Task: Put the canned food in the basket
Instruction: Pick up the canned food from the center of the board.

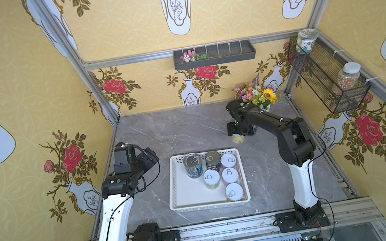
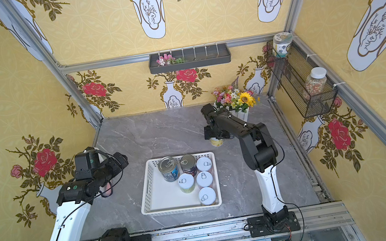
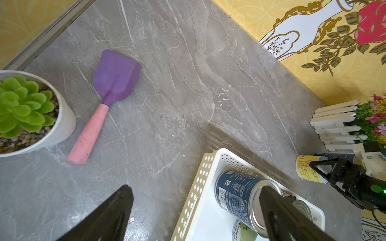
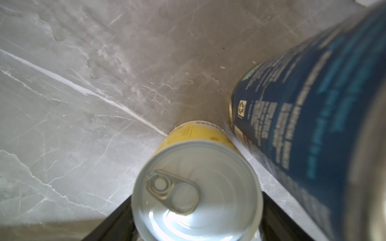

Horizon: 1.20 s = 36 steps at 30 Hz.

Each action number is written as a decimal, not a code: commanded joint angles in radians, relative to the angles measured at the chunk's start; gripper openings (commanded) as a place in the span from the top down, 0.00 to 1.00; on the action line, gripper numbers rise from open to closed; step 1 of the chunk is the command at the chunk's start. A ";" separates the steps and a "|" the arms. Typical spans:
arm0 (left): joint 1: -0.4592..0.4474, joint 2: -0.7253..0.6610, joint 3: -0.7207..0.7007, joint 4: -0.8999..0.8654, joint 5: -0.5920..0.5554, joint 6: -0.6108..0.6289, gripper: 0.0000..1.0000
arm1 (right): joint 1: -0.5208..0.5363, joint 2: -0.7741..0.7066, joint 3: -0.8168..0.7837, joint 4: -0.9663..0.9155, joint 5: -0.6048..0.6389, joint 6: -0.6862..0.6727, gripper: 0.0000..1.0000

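Yellow can [image 4: 194,183] stands between right gripper [image 4: 196,201] jaws; whether clamped, cannot tell; blue can [image 4: 313,125] just beside.

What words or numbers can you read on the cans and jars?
Recycling-arrows sign, no letters: blue can on the table.
Same sign: second blue can, inside the white basket.
Print on both, and on the yellow can: too small or blurred to read.
Label on the jar in the wire basket: too small.
No words can be read anywhere.
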 commanded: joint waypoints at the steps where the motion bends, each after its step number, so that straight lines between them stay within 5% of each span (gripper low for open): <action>1: 0.000 0.002 -0.005 0.019 0.015 0.007 0.00 | 0.000 -0.002 0.010 0.007 0.043 -0.009 0.18; 6: 0.000 0.006 -0.005 0.020 0.016 0.008 0.00 | 0.004 -0.010 0.007 0.010 0.052 -0.020 0.32; 15: 0.002 0.017 -0.005 0.021 0.018 0.009 0.00 | 0.026 -0.061 -0.011 -0.003 0.062 -0.024 0.32; 36: -0.001 0.020 -0.005 0.019 0.019 0.011 0.00 | 0.201 -0.448 -0.126 -0.076 0.117 -0.007 0.32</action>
